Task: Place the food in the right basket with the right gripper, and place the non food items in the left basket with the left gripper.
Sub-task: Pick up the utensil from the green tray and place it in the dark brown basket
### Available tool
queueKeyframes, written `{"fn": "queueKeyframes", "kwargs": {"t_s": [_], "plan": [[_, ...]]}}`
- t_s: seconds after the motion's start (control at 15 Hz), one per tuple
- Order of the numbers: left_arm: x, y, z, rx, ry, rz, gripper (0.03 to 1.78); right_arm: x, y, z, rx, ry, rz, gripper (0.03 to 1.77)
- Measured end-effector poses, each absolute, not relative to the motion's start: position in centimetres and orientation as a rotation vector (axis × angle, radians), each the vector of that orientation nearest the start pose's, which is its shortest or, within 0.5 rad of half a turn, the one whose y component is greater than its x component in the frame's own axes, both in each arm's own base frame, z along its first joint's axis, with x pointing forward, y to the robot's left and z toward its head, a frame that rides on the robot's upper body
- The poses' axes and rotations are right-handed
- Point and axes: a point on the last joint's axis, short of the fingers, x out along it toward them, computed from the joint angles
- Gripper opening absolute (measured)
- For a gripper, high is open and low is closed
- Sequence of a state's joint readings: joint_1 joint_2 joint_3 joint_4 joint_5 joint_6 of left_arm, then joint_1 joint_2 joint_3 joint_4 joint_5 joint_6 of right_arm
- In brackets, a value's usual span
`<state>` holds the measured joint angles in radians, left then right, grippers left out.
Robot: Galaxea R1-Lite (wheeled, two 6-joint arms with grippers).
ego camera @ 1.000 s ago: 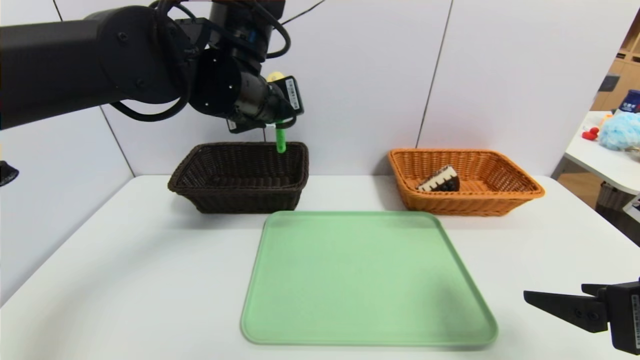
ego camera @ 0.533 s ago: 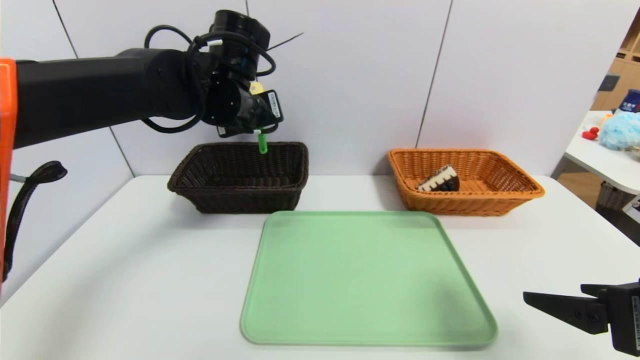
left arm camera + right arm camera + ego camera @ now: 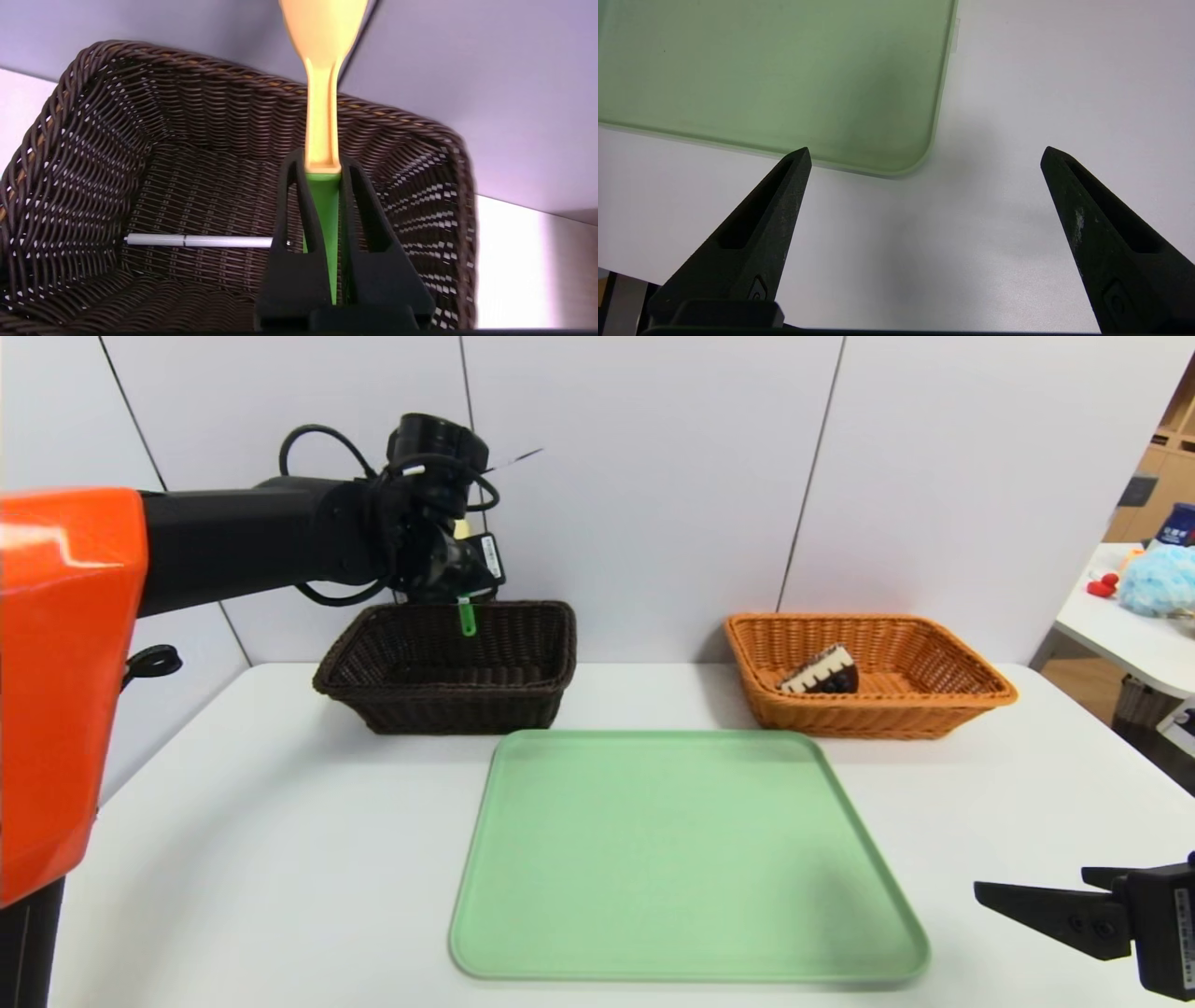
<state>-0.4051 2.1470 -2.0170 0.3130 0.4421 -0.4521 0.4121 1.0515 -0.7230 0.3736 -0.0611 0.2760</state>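
My left gripper (image 3: 459, 586) hangs over the dark brown left basket (image 3: 373, 644), shut on the green handle of the pale yellow slotted spoon (image 3: 322, 107); the handle's end (image 3: 464, 616) pokes down over the basket. Through the left wrist view the left gripper (image 3: 321, 161) clamps the handle, and the white pen (image 3: 196, 241) lies on the floor of the left basket (image 3: 93, 154). The chocolate cake wedge (image 3: 822, 672) lies in the orange right basket (image 3: 971, 695). My right gripper (image 3: 924, 156) is parked open above the table's front right, and both black fingers show in the head view.
A bare green tray (image 3: 681, 859) lies mid-table in front of both baskets; its corner (image 3: 906, 161) shows just beyond my right fingertips. White wall panels stand right behind the baskets. A side table with toys (image 3: 1153, 583) stands at far right.
My left arm has carried the spoon leftward and lower, from above the dark basket's right rear corner to over its middle. The right arm has stayed put.
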Motion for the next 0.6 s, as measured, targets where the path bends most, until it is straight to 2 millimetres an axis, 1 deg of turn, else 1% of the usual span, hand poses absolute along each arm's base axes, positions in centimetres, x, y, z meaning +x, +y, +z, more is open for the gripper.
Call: {"fn": "queueKeyframes", "kwargs": {"t_s": [0.27, 0.33, 0.4, 0.6], "plan": [[42.1, -15.7, 23.8, -0.246, 0.427, 0.169, 0.13, 10.9, 4.6, 20.9, 0.096, 0.727, 0.24, 1.7], [42.3, -15.7, 23.5, -0.243, 0.432, 0.176, 0.33, 10.9, 4.6, 20.9, 0.096, 0.727, 0.24, 1.7], [42.5, -15.7, 23.3, -0.241, 0.435, 0.179, 0.49, 10.9, 4.6, 20.9, 0.096, 0.727, 0.24, 1.7], [42.7, -15.7, 22.9, -0.236, 0.44, 0.183, 0.87, 10.9, 4.6, 21.0, 0.095, 0.724, 0.241, 1.7]]}}
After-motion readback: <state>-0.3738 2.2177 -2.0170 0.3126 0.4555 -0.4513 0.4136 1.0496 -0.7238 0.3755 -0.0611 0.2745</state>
